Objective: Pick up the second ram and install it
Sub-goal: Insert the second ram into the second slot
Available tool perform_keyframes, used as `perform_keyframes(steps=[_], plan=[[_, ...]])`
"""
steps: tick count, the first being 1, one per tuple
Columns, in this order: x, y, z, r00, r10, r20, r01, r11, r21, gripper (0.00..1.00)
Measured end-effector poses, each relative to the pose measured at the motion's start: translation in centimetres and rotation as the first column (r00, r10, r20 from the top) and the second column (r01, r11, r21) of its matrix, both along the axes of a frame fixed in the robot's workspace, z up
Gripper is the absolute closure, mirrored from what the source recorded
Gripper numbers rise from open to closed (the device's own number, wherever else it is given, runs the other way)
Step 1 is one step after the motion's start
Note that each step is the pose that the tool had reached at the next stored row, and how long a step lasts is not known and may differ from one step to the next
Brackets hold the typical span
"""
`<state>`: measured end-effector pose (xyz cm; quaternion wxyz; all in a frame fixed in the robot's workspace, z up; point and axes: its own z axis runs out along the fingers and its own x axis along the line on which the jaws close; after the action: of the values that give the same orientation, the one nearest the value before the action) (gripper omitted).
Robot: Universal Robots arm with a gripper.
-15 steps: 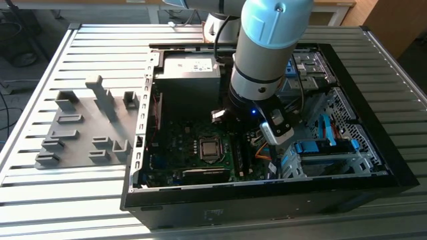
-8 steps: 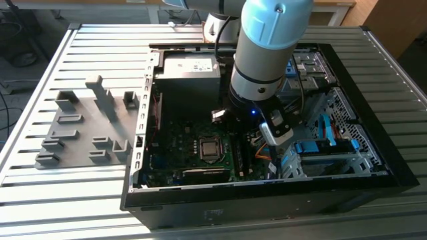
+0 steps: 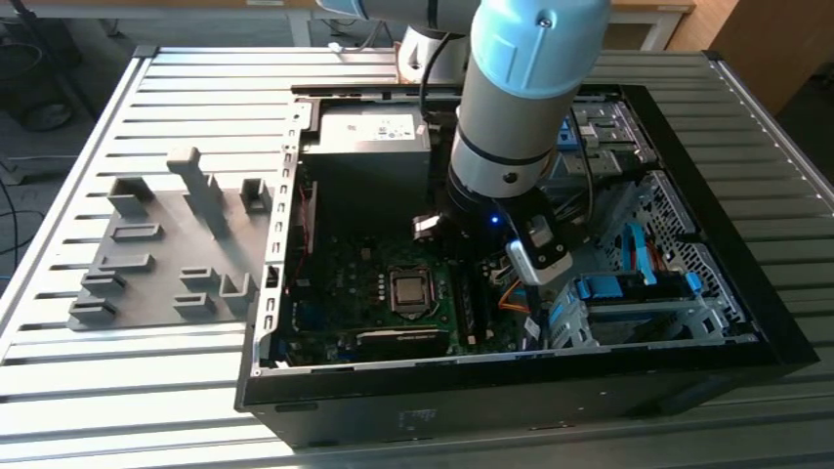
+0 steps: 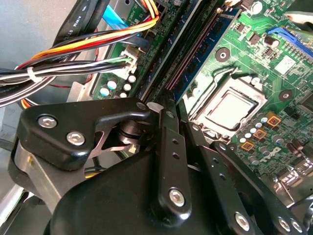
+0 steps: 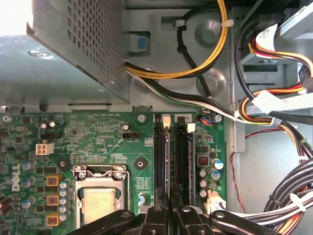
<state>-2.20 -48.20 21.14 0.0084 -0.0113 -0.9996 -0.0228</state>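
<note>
The second ram is a thin blue-teal stick standing on edge in a black motherboard slot beside the processor socket. It also appears in the second wrist view as the blue stick running along the slots. My gripper reaches down inside the open computer case, and its black fingers sit close on either side of one end of the stick. In the exterior view the gripper hangs low over the motherboard, just to the exterior view's right of the processor.
The grey power supply fills the case's far corner. Bundles of coloured cables run close beside the slots. Blue drive-bay brackets stand on the exterior view's right. A grey holder block lies on the slatted table outside the case.
</note>
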Motion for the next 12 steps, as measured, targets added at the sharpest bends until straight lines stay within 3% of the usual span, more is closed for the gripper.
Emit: perform_keyframes(steps=[12], plan=[[0.00, 0.00, -0.17, 1.0000, 0.000, 0.0000, 0.000, 1.0000, -0.0001, 0.86]])
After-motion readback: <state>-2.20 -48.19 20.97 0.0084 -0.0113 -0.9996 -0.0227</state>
